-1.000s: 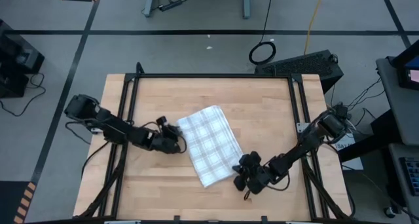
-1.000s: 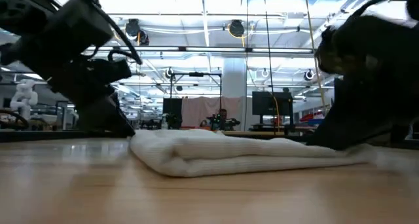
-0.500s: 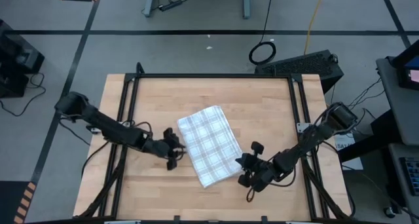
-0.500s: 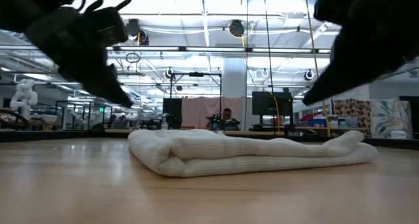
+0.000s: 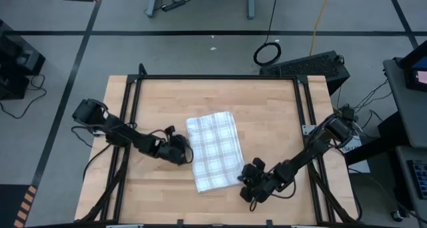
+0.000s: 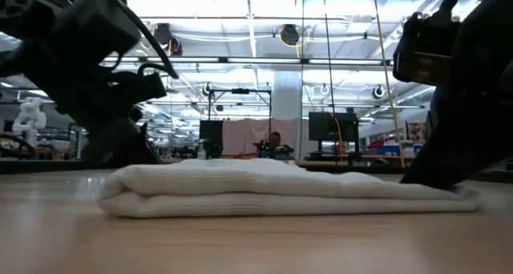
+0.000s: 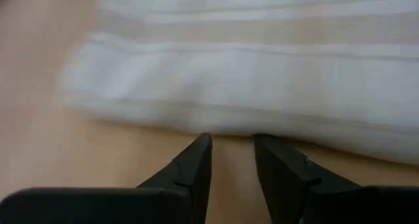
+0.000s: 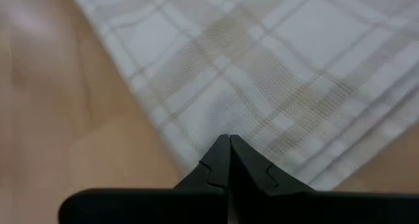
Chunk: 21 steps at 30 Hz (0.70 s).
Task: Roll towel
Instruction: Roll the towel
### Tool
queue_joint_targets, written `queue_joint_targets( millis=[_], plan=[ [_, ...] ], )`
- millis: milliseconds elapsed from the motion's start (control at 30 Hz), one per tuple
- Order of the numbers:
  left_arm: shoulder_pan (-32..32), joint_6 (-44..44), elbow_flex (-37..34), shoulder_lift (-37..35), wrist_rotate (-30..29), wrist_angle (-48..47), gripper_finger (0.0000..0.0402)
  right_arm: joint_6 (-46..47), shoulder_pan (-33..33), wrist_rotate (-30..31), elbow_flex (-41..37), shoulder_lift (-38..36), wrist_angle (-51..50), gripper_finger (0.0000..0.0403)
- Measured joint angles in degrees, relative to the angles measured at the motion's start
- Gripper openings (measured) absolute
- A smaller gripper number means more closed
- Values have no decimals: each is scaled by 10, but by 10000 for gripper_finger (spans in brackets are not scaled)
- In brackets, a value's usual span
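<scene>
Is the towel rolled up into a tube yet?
No, from above the towel lies as a flat folded rectangle on the wooden table.

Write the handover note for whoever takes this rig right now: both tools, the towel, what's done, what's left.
Left tool: partly open, holding nothing, low on the wooden table at the left long edge of the towel; its fingertips are just short of the fold.
Right tool: shut, empty, tips resting on the towel's near right corner.
White soft cloth towel with thin grey plaid lines: folded into a flat, layered rectangle near the middle of the table, slightly angled.
Done: towel folded flat.
Left: all of the rolling; no part is rolled yet.
</scene>
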Motion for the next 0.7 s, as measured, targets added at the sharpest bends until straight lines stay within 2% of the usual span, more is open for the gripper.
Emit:
queue_joint_targets(
  millis=[100,233,367,533,633,700],
  plan=[
    [24,44,-1,-10,-37,16,120,3,5,0,2,2,26,0],
    [45,83,-1,-35,-25,16,120,-21,5,2,13,-17,-6,0],
    [44,96,2,-88,-7,4,120,-61,6,50,16,-68,-31,2],
    [-6,81,16,-163,78,11,120,-168,20,58,17,-129,-67,20],
    [-57,60,19,-174,131,27,120,-228,41,41,17,-143,-106,39],
    [-97,43,19,-173,137,46,120,-271,52,29,16,-142,-126,58]
  ],
)
